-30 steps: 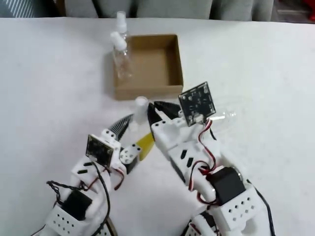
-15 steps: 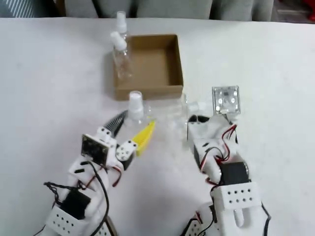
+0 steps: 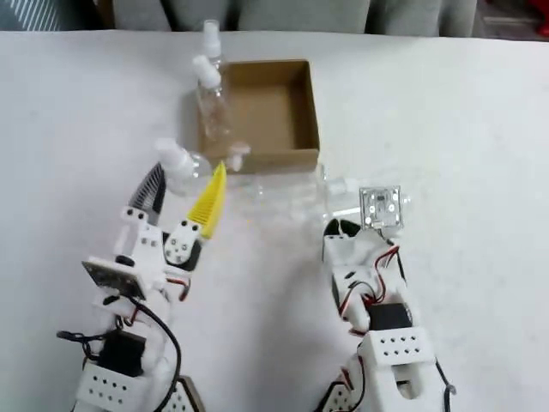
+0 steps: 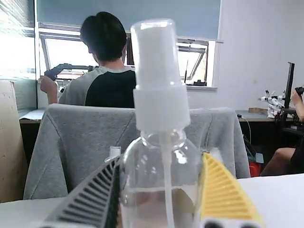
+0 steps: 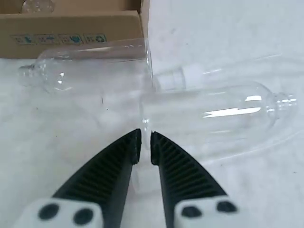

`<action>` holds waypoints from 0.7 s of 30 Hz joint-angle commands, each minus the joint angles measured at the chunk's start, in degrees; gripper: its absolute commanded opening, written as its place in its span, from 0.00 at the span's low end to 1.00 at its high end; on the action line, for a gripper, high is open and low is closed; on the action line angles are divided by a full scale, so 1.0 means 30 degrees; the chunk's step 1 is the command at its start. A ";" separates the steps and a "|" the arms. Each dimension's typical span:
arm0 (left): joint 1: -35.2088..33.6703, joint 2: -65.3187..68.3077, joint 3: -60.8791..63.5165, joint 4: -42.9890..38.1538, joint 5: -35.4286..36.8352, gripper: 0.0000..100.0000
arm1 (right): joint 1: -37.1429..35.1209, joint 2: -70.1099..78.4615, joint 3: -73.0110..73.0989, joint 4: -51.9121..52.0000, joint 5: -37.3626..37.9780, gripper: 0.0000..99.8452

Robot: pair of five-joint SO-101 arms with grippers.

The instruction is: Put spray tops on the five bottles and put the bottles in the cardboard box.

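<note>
My left gripper [image 3: 190, 167] is shut on a clear bottle [image 3: 182, 161] with a white spray top, just off the front left corner of the cardboard box [image 3: 302, 103]. In the left wrist view the bottle [image 4: 159, 190] stands upright between the black and yellow fingers of the left gripper [image 4: 160, 161]. My right gripper [image 5: 145, 137] is shut, holds nothing, and points at two topless bottles lying on the table, one [image 5: 90, 64] along the box wall [image 5: 71, 33], the other [image 5: 213, 111] nearer. A loose white spray top [image 5: 170, 80] lies between them.
Two more capped bottles are at the box's left wall, one [image 3: 211, 39] behind it and one [image 3: 211, 99] along its edge. The right arm's wrist camera [image 3: 380, 209] sits over the lying bottles [image 3: 266, 184]. Open table lies to the far left and right.
The left arm has carried the capped bottle left and toward the box's front left corner. The right arm has let go of that bottle, pulled back and shut.
</note>
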 commanded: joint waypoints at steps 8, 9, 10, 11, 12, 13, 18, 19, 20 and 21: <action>-0.0278 0.6139 -0.7209 -0.0674 0.0059 0.02 | 0.0190 -0.0161 -0.0059 -0.0454 0.0088 0.02; -0.0278 0.7575 -0.8117 -0.0703 0.0059 0.02 | 0.0190 -0.0161 -0.0029 -0.0454 0.0117 0.02; -0.0278 0.8923 -0.8938 -0.0703 0.0059 0.02 | 0.0190 -0.0161 -0.0029 -0.0454 0.0117 0.02; -0.0278 1.0271 -0.9641 -0.0703 0.0029 0.02 | 0.0190 -0.0161 0.0117 -0.0542 0.0117 0.02; -0.0278 1.1560 -1.0315 -0.0762 0.0029 0.02 | 0.0190 -0.0161 0.0205 -0.0601 0.0205 0.02; -0.0278 1.2791 -1.0842 -0.1055 0.0029 0.02 | 0.0190 -0.0161 0.0234 -0.0601 0.0205 0.02; -0.0777 1.8212 -1.1282 -0.5538 0.0029 0.02 | 0.0190 -0.0161 0.0234 -0.0601 0.0205 0.02; -0.0923 1.9238 -1.1282 -0.6593 0.0029 0.02 | 0.0190 -0.0161 0.0234 -0.0601 0.0205 0.02; -0.1070 2.0322 -1.1341 -0.7648 0.0059 0.02 | 0.0190 -0.0161 0.0234 -0.0601 0.0205 0.02; -0.1275 2.1377 -1.1370 -0.8615 0.0059 0.02 | 0.0190 -0.0161 0.0234 -0.0601 0.0205 0.02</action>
